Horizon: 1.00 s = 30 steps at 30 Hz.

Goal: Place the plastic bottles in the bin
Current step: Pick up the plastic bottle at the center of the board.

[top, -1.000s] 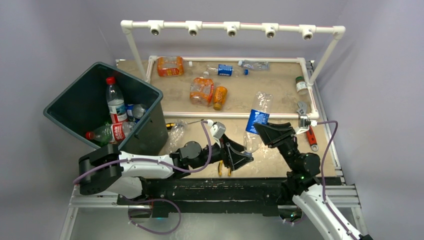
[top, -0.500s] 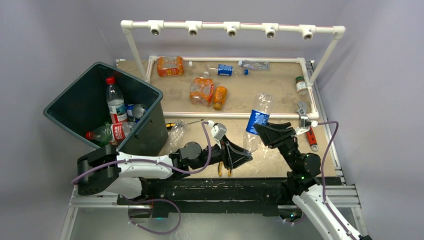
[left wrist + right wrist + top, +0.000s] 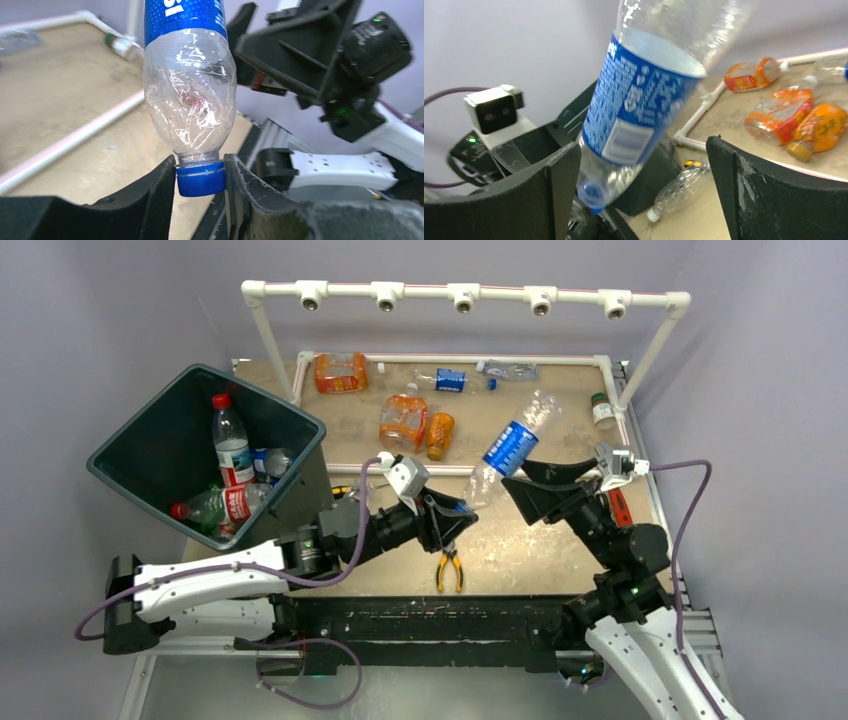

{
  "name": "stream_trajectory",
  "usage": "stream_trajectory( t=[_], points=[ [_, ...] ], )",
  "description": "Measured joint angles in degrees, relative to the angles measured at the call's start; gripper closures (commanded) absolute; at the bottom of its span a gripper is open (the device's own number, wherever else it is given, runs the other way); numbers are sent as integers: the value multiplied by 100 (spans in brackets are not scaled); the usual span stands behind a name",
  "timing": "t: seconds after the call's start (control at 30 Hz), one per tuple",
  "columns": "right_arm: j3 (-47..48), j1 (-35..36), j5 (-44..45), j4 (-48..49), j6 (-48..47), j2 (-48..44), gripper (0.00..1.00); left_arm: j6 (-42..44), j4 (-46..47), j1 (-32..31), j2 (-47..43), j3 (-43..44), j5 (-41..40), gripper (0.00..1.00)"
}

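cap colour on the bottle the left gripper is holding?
Blue. Best in the left wrist view: the left gripper pinches the cap of the bottle.

The left arm (image 3: 205, 582) and right arm (image 3: 640, 650) have white shells, black joints, purple cables (image 3: 709, 476) and black end effector fingers (image 3: 150, 200).

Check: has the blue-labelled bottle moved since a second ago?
Yes. The blue-labelled bottle has shifted up the view across the near white pipe rail and tilted, base swinging right; the left end effector pinches its cap.

Yel. pliers (image 3: 449, 568), wht PVC frame (image 3: 463, 290), tan tbl (image 3: 530, 550)
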Motion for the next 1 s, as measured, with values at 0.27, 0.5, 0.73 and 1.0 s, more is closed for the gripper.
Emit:
stream_trajectory(
  t=[0.27, 0.5, 0.73, 1.0],
  points=[
    [1202, 0, 2, -1456, -1202, 15, 1, 1051, -2299, 4, -238, 1445, -1209, 100],
    [1773, 0, 177, -2184, -1569, 39, 1, 1943, -3239, 4, -197, 2170, -1690, 100],
    [2396, 0, 363, -2671, -1683, 470, 1, 3633, -3672, 4, -15, 2520, -2015, 100],
    [3405, 4, 645, -2997, -2238, 595, 3, 6454, -4072, 4, 22, 2605, -1821, 100]
  ],
)
